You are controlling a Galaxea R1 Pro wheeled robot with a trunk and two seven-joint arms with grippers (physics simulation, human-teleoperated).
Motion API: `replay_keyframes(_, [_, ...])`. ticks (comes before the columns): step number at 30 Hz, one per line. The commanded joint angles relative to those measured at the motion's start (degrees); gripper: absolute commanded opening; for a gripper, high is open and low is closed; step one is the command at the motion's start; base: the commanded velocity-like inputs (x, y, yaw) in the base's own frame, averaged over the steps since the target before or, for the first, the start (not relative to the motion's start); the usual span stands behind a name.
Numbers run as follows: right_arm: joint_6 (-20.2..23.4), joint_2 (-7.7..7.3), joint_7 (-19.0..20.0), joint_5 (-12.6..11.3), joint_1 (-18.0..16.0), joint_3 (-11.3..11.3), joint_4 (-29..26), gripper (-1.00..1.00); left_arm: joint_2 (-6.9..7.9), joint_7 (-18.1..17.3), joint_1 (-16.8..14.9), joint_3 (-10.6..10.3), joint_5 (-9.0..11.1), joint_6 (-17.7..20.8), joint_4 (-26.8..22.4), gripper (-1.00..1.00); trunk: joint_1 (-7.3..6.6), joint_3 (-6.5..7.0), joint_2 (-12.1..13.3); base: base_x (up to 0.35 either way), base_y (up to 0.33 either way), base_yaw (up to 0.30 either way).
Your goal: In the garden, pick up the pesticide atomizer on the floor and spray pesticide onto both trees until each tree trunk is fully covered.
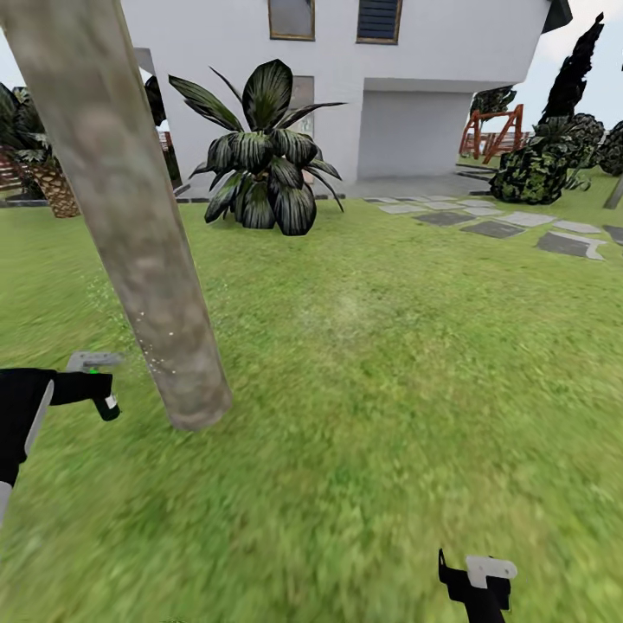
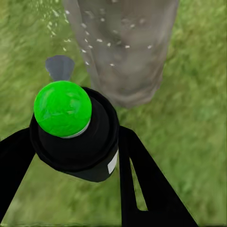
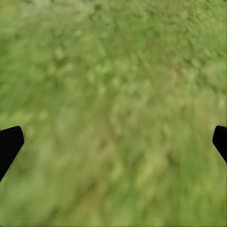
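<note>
A thick, smooth, grey-tan tree trunk (image 1: 130,225) leans up to the left out of the lawn, its foot at centre left. Just left of its base, my left gripper (image 1: 86,387) is shut on the pesticide atomizer (image 1: 93,368). The atomizer is a black bottle (image 2: 80,146) with a green round cap (image 2: 62,109) and a grey nozzle (image 2: 59,67), which points at the trunk (image 2: 125,52). White droplets speckle the bark and the air beside it. My right gripper (image 1: 476,578) hangs open and empty over bare grass at the bottom right; its fingertips (image 3: 9,144) stand wide apart.
A large dark broad-leaved plant (image 1: 260,164) stands before the white house (image 1: 415,86). Grey paving slabs (image 1: 493,228) lie at the right, with a bush (image 1: 536,169) and a wooden frame (image 1: 493,130) behind. A scaly palm (image 1: 52,186) stands far left. Lawn spreads right of the trunk.
</note>
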Motion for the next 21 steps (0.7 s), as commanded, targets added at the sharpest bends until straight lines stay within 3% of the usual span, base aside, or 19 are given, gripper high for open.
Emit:
replay_keyframes(1, [0.0,0.03,0.0,0.0,0.0,0.0,0.0,1.00,-0.13,0.0,-0.1,-0.2,0.0,0.1,-0.2,-1.00,0.00,0.00,0.0,0.000,0.000,0.272])
replay_keyframes(7, [0.0,0.07,0.0,0.0,0.0,0.0,0.0,1.00,-0.35,-0.3,-1.9,-0.5,-0.1,4.1,-2.4,-1.00,0.00,0.00,0.0,0.000,0.000,0.251])
replay_keyframes(12, [0.0,-0.12,-0.1,0.0,0.0,0.0,-0.1,1.00,-0.26,-0.4,-2.1,-0.5,-0.1,4.3,-3.1,-1.00,0.00,0.00,0.0,0.025,-0.021,0.028])
replay_keyframes(21, [0.0,-0.26,-0.1,0.0,0.0,0.0,-0.1,1.00,-0.41,-0.3,-2.3,-0.3,-0.2,4.5,-6.5,-1.00,0.00,0.00,0.0,0.186,-0.197,0.000])
